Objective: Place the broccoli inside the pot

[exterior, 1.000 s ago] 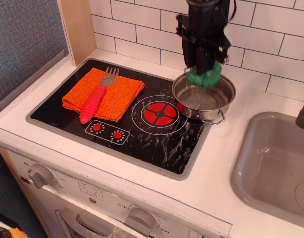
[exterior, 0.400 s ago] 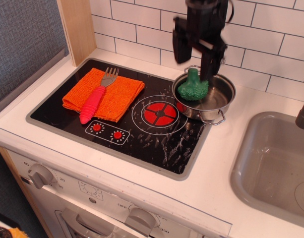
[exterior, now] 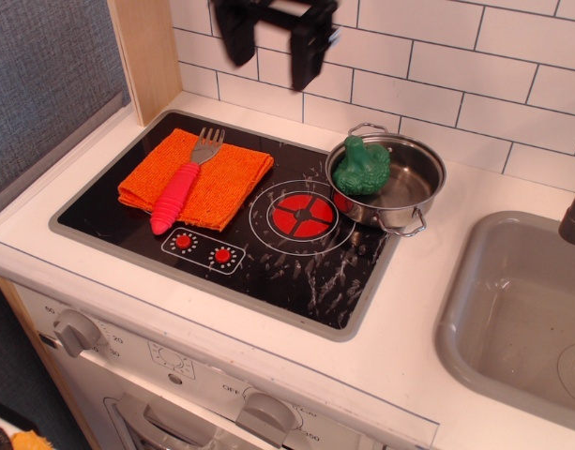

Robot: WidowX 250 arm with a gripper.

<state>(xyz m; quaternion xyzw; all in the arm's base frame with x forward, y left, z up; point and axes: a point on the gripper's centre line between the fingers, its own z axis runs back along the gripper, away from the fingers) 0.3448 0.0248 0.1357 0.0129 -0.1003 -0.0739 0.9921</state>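
Observation:
The green broccoli (exterior: 362, 167) lies inside the shiny steel pot (exterior: 411, 192), against its left wall. The pot stands on the back right corner of the black stove top (exterior: 268, 253). My gripper (exterior: 273, 52) is open and empty, high up at the back, well to the left of the pot and in front of the tiled wall. Its two black fingers (exterior: 308, 58) hang apart with nothing between them.
An orange cloth (exterior: 229, 183) lies on the left of the stove with a red-handled fork (exterior: 179, 192) on it. A grey sink basin (exterior: 517, 309) is at the right. A wooden post (exterior: 146, 56) stands at the back left.
The gripper let go of the broccoli, which dropped into the pot. The gripper then rose and moved left, away from the pot.

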